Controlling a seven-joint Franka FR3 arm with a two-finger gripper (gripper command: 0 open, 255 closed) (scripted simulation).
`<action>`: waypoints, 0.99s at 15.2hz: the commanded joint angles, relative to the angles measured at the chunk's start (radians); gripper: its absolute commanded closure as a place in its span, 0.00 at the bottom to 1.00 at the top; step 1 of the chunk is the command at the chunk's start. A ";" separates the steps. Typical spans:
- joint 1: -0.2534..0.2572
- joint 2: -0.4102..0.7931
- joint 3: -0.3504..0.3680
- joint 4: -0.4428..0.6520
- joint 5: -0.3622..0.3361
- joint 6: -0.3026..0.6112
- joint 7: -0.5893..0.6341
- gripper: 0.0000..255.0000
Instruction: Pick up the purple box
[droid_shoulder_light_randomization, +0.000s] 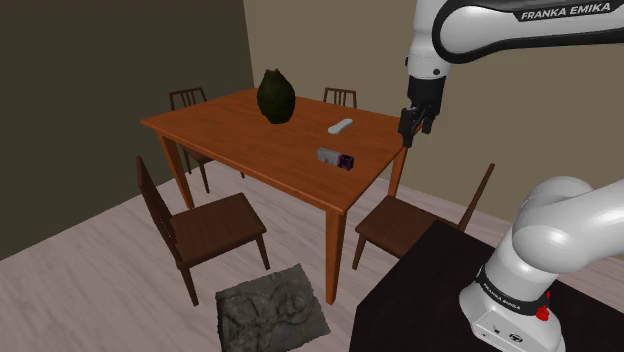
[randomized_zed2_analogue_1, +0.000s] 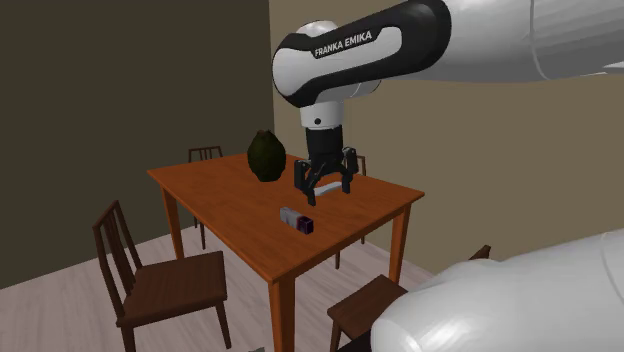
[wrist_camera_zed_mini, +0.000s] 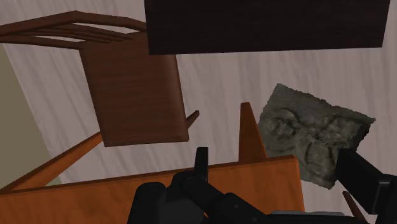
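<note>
Nearest you there's a rough, lumpy grey mat (droid_shoulder_light_randomization: 272, 312) on the pale floor (droid_shoulder_light_randomization: 90, 240). Past it sits the smooth brown wooden table (droid_shoulder_light_randomization: 230, 125), with the little oblong purple box (droid_shoulder_light_randomization: 337, 158) lying flat near its nearer edge. Your claw (randomized_zed2_analogue_1: 323, 190) hangs above, apart from it, fingers spread wide, empty. Farthest back, a dark rounded vase (droid_shoulder_light_randomization: 275, 97).

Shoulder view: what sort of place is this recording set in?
Likely a home dining room: a wooden table ringed by matching chairs, with a grey rug on the pale floor.
</note>
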 joint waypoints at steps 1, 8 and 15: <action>0.000 0.000 0.000 0.000 0.000 0.000 0.000 0.00; -0.013 0.237 -0.073 0.044 -0.028 0.209 -0.087 0.00; -0.015 0.501 -0.133 0.158 -0.017 0.373 -0.181 0.00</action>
